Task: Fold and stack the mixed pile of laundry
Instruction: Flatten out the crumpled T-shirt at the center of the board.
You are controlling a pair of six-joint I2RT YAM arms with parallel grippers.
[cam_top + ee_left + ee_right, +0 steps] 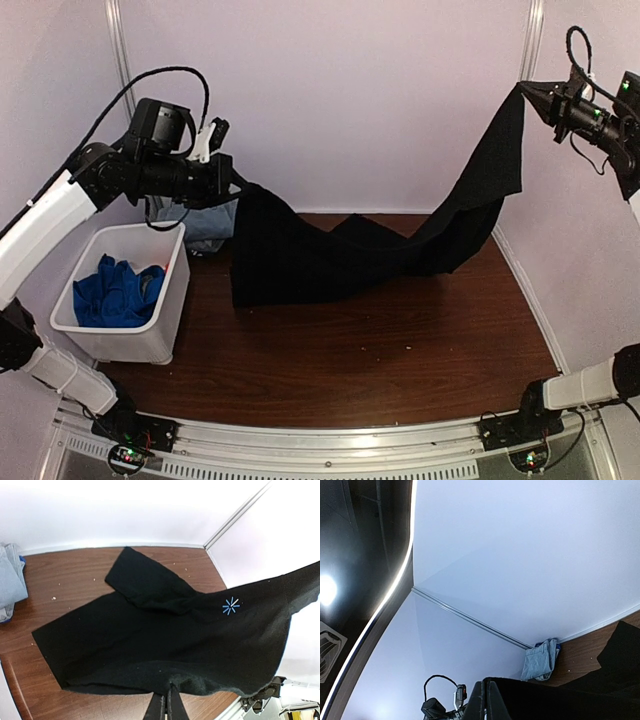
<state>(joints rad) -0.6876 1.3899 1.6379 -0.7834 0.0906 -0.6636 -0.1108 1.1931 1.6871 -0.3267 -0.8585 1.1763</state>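
A black cloth (300, 255) hangs stretched between the left gripper (232, 180), raised at ten o'clock, and the right gripper (527, 95), high at two o'clock, each clamped on an edge. Its middle sags onto the dark wooden table (380, 350). At eight o'clock a white plastic bin (160, 340) holds royal-blue fabric (115, 290), with light-blue denim pieces (205, 225) just behind it.

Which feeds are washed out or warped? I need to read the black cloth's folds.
Top external: even light, but the black cloth reads as one flat dark mass, folds barely showing. Left wrist: wide-angle bending at the edges, back wall blown out white, the cloth's blue star mark sharp. Right wrist: a glare spot on the dark panel at left, cloth underexposed.
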